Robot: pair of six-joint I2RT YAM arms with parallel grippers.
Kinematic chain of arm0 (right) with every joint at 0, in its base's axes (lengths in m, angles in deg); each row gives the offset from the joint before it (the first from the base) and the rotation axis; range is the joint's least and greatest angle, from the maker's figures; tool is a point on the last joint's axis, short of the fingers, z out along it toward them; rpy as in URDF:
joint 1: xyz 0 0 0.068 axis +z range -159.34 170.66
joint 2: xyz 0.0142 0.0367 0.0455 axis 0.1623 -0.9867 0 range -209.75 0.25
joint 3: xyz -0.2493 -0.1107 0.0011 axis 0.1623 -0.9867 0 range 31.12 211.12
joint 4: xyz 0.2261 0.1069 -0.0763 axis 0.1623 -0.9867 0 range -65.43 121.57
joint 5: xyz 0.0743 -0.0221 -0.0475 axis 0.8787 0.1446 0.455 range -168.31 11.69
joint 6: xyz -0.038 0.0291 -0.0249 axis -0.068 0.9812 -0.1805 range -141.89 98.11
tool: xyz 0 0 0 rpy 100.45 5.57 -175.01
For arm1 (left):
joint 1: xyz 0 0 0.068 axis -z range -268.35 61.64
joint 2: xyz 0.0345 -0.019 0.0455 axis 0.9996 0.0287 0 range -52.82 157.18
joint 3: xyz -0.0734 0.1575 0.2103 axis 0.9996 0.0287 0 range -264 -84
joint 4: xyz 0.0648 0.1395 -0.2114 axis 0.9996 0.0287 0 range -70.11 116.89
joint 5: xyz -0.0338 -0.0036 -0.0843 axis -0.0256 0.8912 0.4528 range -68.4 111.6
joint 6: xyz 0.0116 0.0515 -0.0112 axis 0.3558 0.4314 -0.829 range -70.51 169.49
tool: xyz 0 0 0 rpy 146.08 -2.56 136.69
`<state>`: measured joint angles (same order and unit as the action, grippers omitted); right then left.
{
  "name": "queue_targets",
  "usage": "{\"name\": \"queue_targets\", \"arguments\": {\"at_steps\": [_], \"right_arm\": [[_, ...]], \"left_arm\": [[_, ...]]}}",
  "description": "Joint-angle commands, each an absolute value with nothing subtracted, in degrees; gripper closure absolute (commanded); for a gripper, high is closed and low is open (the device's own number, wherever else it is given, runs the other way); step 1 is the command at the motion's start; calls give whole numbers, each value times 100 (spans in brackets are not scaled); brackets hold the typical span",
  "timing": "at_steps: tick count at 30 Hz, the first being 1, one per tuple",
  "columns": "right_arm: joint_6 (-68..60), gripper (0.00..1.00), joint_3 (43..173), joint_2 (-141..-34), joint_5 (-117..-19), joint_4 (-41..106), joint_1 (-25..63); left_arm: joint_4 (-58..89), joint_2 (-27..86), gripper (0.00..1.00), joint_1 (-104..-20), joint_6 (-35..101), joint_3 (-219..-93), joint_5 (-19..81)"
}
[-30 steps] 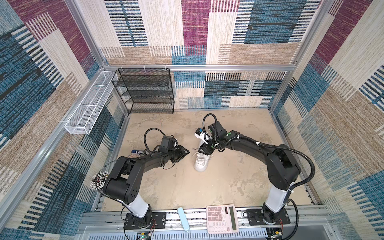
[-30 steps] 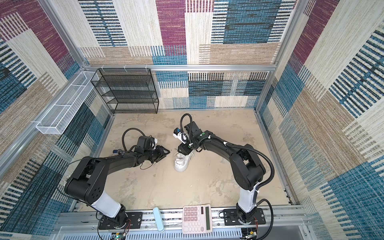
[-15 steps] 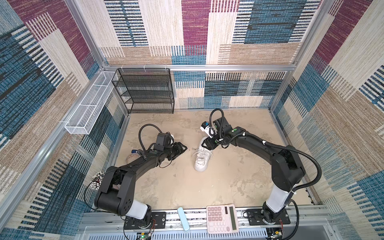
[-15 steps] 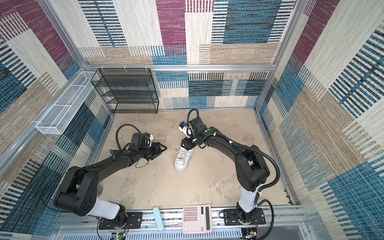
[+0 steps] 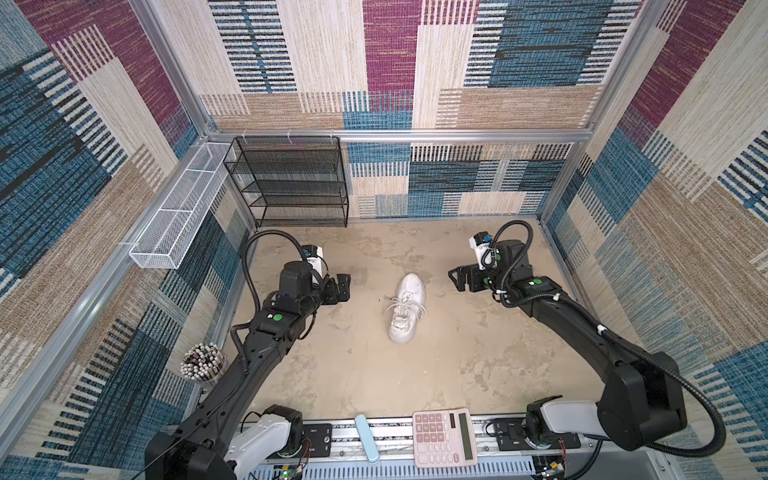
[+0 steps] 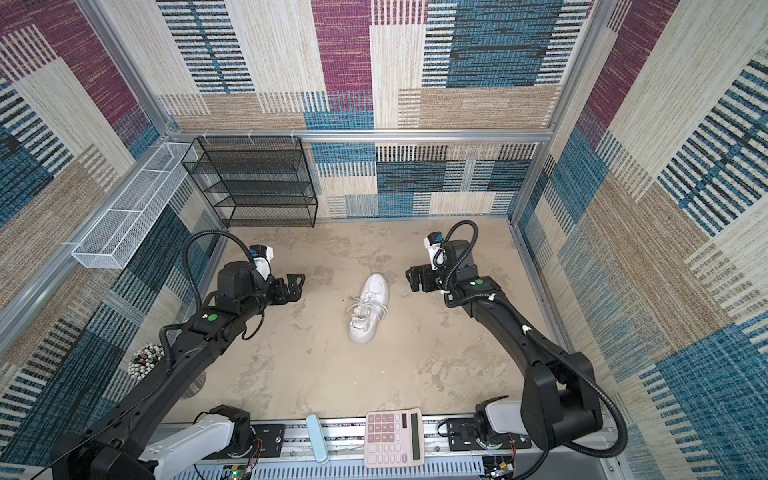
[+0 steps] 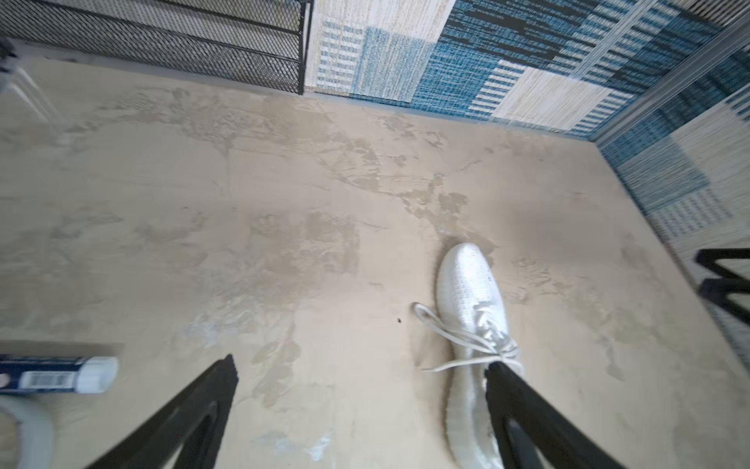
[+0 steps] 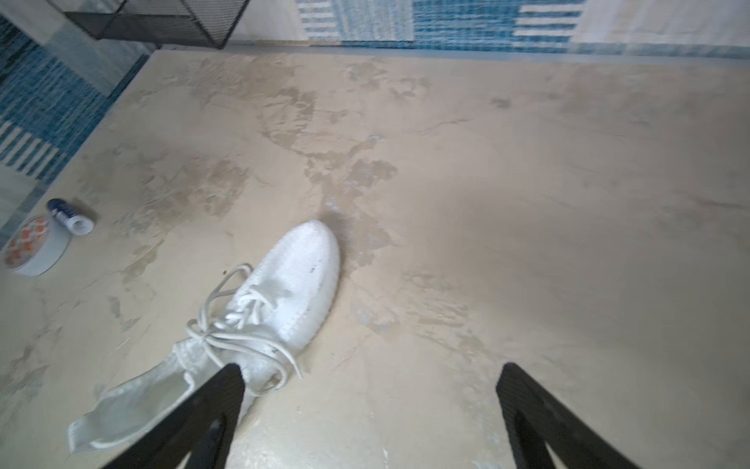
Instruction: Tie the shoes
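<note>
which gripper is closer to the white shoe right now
Right, it seems. The right gripper hangs open just right of the white shoe, by its toe; the left gripper is open too, farther off on the shoe's left.

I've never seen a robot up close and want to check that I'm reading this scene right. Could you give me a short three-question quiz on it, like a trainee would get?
1. True or false: the left gripper is gripping the sneaker.
2. The sneaker's toe points toward: A the back wall; B the front rail; C the left arm.
3. Fill in: the right gripper has its jaws ____.

Key: 1 false, it is open and off to one side of the sneaker, not touching it. 2 A. 3 open.
</note>
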<state>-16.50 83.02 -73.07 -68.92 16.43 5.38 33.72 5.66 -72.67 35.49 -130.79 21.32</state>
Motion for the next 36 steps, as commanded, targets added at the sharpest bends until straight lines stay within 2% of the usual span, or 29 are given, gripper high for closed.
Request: {"name": "queue_targets", "arguments": {"at_steps": [1, 4, 8, 12, 14, 17, 22, 25, 30, 36], "right_arm": [[-1169, 0, 7524, -6649, -8291, 2649, 464], [-1012, 0, 6505, -5857, -9360, 3551, 419], [-1260, 0, 5202, -4858, -10278, 4922, 372], [-1446, 0, 4307, -4463, -10480, 6010, 174], [-1483, 0, 4010, -4491, -10303, 6528, 37], [-1591, 0, 3749, -4887, -10201, 7274, -127], [-1948, 0, 3721, -6298, -9963, 8851, -265], [-2085, 0, 3969, -7375, -9962, 9701, -275], [-2400, 0, 4389, -8511, -9668, 10284, -318], [-2351, 0, 4416, -8500, -9190, 10218, -498]], "left_arm": [[3131, 237, 1, -7300, 4537, -12721, 1454], [2375, -143, 1, -7309, 4562, -12034, 1436], [1139, -621, 1, -7311, 4282, -10949, 1116], [-328, -1113, 1, -7306, 4416, -9862, 960], [-472, -1214, 1, -7306, 4584, -9682, 886], [-336, -1171, 1, -7307, 4931, -9675, 571], [-767, -757, 1, -7366, 5174, -9631, 253], [-1221, -249, 1, -7451, 5138, -9597, 190], [-2440, 906, 1, -7741, 5211, -9509, 138], [-3711, 2208, 1, -8343, 5129, -9584, 744]]}}
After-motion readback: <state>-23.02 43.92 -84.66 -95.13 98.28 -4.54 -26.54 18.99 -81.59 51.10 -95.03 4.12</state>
